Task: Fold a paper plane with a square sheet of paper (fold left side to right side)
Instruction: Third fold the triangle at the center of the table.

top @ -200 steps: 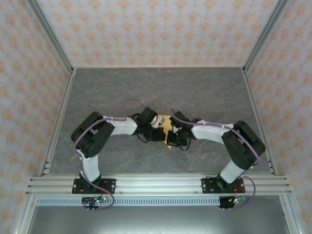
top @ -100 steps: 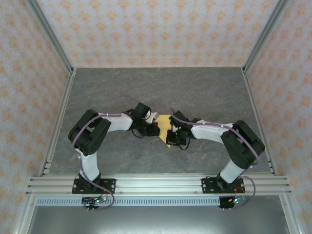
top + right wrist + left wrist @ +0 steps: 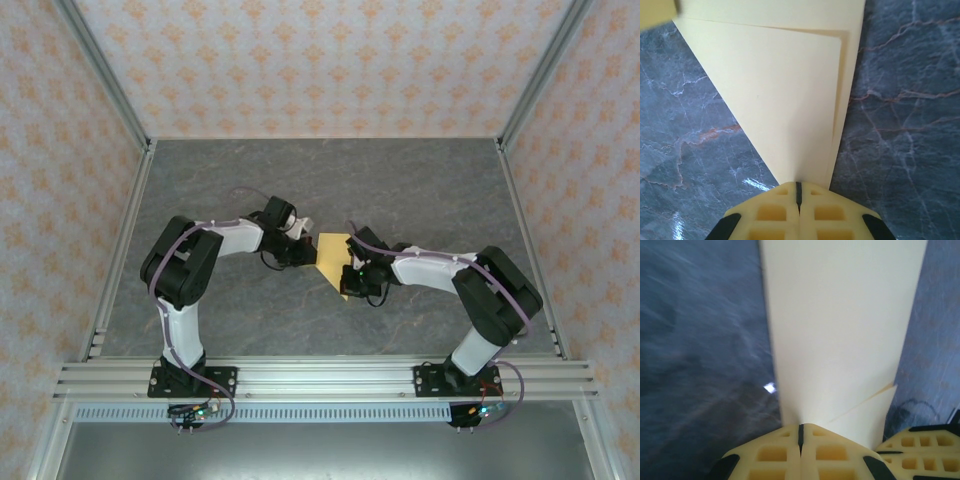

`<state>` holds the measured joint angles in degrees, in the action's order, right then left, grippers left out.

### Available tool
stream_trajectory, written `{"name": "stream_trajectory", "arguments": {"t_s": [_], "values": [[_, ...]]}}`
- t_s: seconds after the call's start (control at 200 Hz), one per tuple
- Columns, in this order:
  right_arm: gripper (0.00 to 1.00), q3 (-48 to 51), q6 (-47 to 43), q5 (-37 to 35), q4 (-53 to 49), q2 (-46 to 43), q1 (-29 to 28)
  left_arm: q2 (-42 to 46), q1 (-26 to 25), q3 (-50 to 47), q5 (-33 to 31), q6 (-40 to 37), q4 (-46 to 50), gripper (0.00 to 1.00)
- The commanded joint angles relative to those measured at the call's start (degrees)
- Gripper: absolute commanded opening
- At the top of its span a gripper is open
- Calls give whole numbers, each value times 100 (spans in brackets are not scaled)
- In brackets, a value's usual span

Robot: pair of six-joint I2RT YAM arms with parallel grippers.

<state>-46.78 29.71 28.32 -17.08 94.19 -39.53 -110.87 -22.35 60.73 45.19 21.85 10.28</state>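
At table (image 3: 430, 190) centre, paper (image 3: 333, 253) points nearward.

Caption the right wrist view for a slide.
Shut right gripper at the pointed tip of the folded paper on the dark marbled table.

Table: dark grey, marble-veined flat slab (image 3: 430, 190), with aluminium rails (image 3: 124, 240) along its edges. Lying on it, near the centre: one thin yellow-orange sheet of paper (image 3: 333, 250), folded to a pointed shape (overlapping layers, their edges plain in the right wrist view).
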Motion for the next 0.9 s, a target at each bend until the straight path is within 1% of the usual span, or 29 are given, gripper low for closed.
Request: {"name": "stream_trajectory", "arguments": {"t_s": [0.0, 0.115, 0.17, 0.24, 0.33, 0.425, 0.56, 0.771, 0.821, 0.836, 0.896], "values": [[0, 297, -143, -637, -1278, 354, -11, -192, 531, 42, -1419, -259, 239, 0], [0, 250, -162, -632, -1292, 363, -11, -23, 574, 74, -1267, -274, 310, 0], [0, 232, -150, -600, -1248, 355, -9, 108, 567, -36, -993, -182, 134, 0], [0, 231, -103, -534, -1131, 320, -11, 567, 511, -281, -689, -30, -153, 0], [0, 221, -67, -443, -1003, 293, -11, 944, 242, -469, -533, 112, -294, 0], [0, 128, -78, -437, -1012, 321, -11, 1093, -164, -514, -485, 210, -331, 0], [0, 64, -83, -428, -1017, 311, -11, 864, -498, -480, -474, 447, -615, 0], [0, 41, -77, -402, -1002, 239, -11, 191, -708, -105, -344, 531, -769, 0], [0, 48, -70, -383, -987, 216, -11, 180, -727, -55, -389, 531, -771, 0], [0, 52, -67, -386, -978, 214, -11, 35, -731, -43, -416, 531, -768, 0], [0, 73, -71, -354, -972, 172, -11, -63, -727, -8, -552, 495, -685, 0]]}}
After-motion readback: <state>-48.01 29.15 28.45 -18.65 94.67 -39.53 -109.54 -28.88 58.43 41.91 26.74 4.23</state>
